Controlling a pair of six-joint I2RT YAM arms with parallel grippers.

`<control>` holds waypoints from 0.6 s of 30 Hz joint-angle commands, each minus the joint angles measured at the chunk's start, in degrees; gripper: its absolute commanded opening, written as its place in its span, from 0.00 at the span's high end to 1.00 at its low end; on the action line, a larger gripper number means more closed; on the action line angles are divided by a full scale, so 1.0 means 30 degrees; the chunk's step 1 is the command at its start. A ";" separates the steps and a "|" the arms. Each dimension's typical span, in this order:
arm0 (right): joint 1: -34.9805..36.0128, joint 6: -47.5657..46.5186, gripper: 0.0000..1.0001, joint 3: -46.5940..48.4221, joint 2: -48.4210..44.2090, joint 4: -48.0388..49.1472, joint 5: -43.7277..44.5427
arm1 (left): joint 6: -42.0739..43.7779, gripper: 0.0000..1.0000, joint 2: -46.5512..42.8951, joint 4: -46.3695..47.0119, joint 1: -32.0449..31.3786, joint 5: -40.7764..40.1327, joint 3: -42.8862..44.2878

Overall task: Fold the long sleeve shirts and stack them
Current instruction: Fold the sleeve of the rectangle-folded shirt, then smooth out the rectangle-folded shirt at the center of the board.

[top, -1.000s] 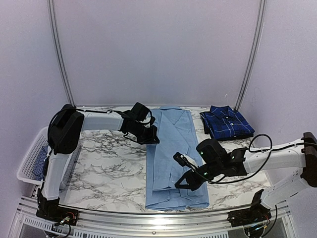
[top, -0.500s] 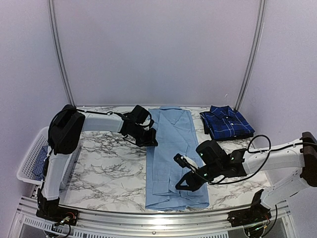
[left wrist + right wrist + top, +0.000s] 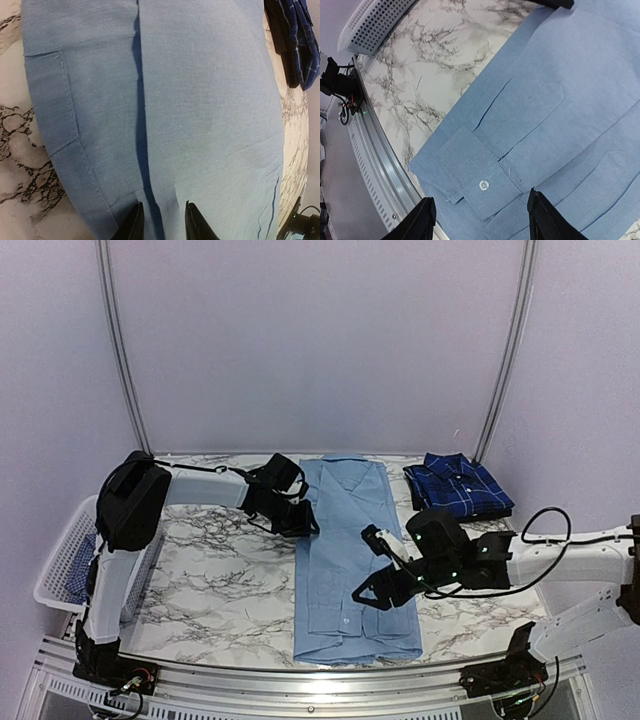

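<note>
The plain light blue long sleeve shirt (image 3: 350, 540) lies lengthwise mid-table with its sleeves folded inward. A dark navy plaid shirt (image 3: 458, 485) sits folded at the back right and shows again in the left wrist view (image 3: 300, 35). My left gripper (image 3: 303, 523) is low at the blue shirt's upper left edge. Its jaws (image 3: 162, 220) are slightly parted, open, with a fold edge lying between them. My right gripper (image 3: 375, 590) hovers over the lower part of the blue shirt (image 3: 560, 100), partly open above the sleeve cuff and its white button (image 3: 483, 185).
A white basket (image 3: 60, 555) hangs off the table's left edge with some blue cloth (image 3: 80, 578) inside; it also shows in the right wrist view (image 3: 375, 20). A metal rail (image 3: 300, 680) runs along the near table edge. Bare marble (image 3: 220, 580) lies left of the blue shirt.
Both grippers have gone from shut to open, letting go of the blue shirt. The right gripper has risen and shifted slightly right. The left has barely moved.
</note>
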 commanded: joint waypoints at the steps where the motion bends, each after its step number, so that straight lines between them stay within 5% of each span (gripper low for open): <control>1: -0.0819 0.0217 0.41 0.1154 -0.0948 -0.0383 0.2204 | 0.0372 0.66 -0.1671 -0.0214 0.0155 -0.0654 -0.0080; 10: -0.3722 0.0233 0.46 0.2715 0.0584 0.0912 0.3855 | 0.0655 0.56 -0.3045 -0.0773 0.0833 -0.0843 -0.0798; 18: -0.5518 -0.0541 0.69 0.6708 0.5502 0.2295 0.3918 | 0.0879 0.54 -0.5136 -0.0748 0.1404 0.0240 -0.4177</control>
